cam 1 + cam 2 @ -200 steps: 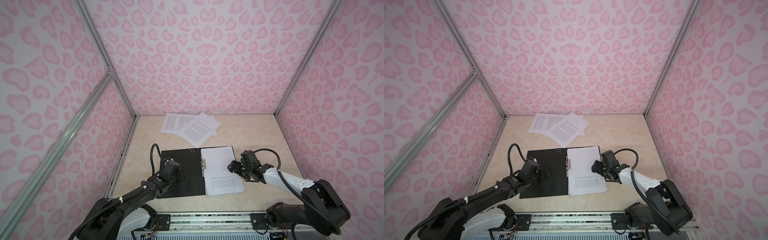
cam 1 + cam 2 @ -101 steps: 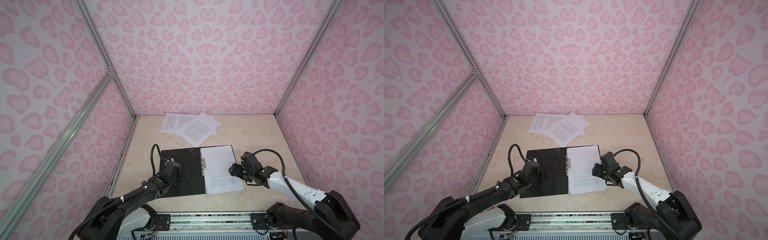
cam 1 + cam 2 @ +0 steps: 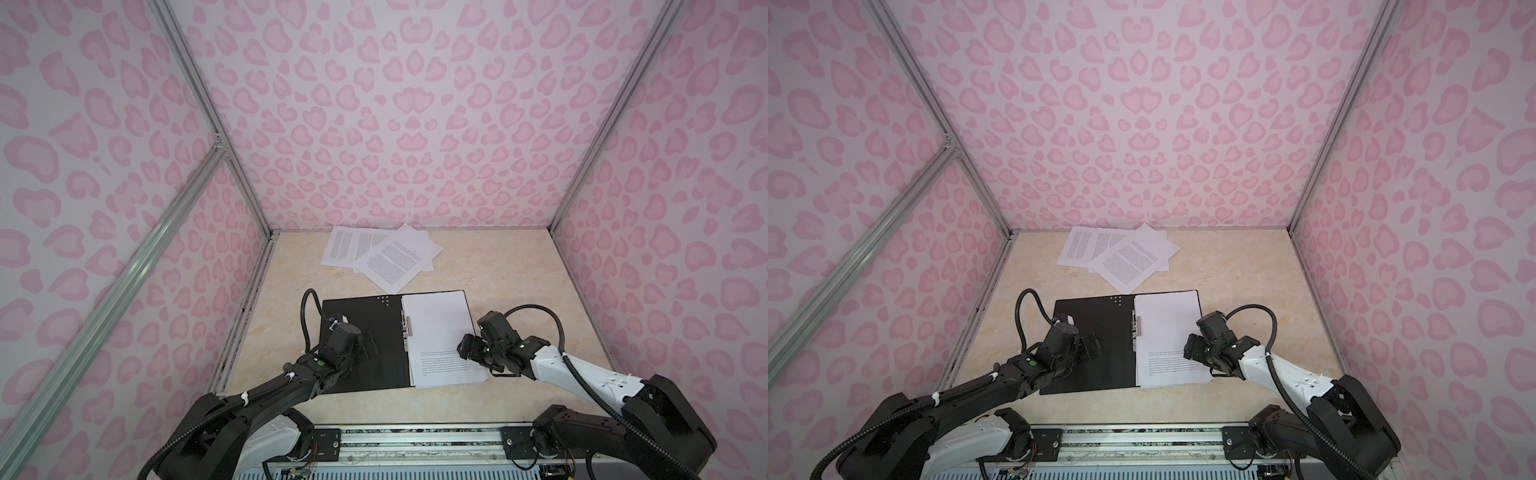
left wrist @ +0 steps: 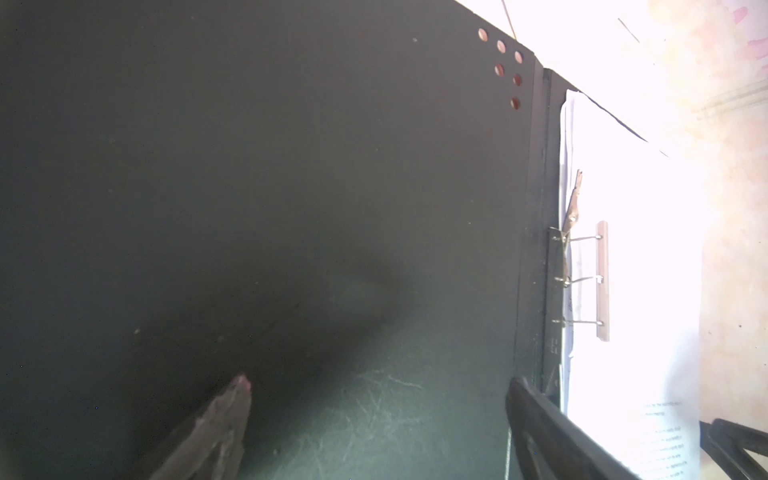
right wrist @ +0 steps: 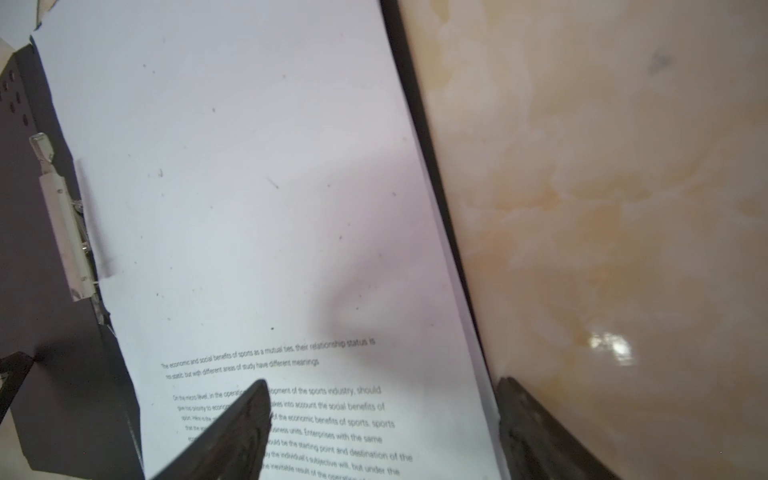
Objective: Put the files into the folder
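Right wrist view: our right hand (image 5: pixel 382 384), spread apart, straddles the edge of the printed white sheets (image 5: pixel 249 187) in the open black-lined folder (image 3: pixel 374 311). We should nudge them square under its metal spine clip (image 5: pixel 62 224); our left hand (image 4: pixel 379 380) hangs spread over the folder's bare half.

We see the folder (image 3: pixel 1113 370) lying open on the table (image 3: pixel 1246 274), black inside up. A white sheet (image 3: pixel 1167 320) fills its right half, beside the metal clip (image 3: pixel 1138 330) at the spine. The left gripper (image 3: pixel 1091 348) sits over the bare black half, the right gripper (image 3: pixel 1191 351) over the sheet's printed lines. Just beyond the folder's far edge, by the back wall, more papers (image 3: pixel 1121 257) lie overlapping.
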Motion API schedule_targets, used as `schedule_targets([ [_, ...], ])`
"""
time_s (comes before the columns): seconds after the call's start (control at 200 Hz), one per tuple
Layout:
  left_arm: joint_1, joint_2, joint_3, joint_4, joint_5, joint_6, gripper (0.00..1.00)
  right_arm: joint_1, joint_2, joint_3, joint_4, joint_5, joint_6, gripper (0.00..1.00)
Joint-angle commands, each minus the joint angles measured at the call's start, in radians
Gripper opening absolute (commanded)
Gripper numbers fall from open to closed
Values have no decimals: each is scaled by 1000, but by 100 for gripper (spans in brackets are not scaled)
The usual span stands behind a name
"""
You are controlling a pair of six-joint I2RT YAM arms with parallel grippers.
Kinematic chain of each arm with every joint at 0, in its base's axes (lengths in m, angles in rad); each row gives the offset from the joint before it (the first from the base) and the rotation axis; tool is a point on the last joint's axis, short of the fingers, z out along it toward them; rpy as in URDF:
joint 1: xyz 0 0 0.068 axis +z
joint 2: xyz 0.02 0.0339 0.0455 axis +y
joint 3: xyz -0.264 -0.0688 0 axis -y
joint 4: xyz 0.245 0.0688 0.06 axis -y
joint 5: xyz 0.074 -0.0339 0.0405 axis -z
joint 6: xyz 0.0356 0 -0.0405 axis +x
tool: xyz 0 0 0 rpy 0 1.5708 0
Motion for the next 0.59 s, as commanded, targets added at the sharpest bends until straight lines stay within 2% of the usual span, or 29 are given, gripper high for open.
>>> schedule_targets([
  [0.0,0,27,-34,-281,73,-51,98,3,1,1,24,-11,10,85],
  [0.405,-6,26,-37,-278,73,-61,98,3,19,2,29,2,15,86],
  [0.59,-6,-53,30,-375,32,-38,98,-70,6,42,-12,3,-58,89],
])
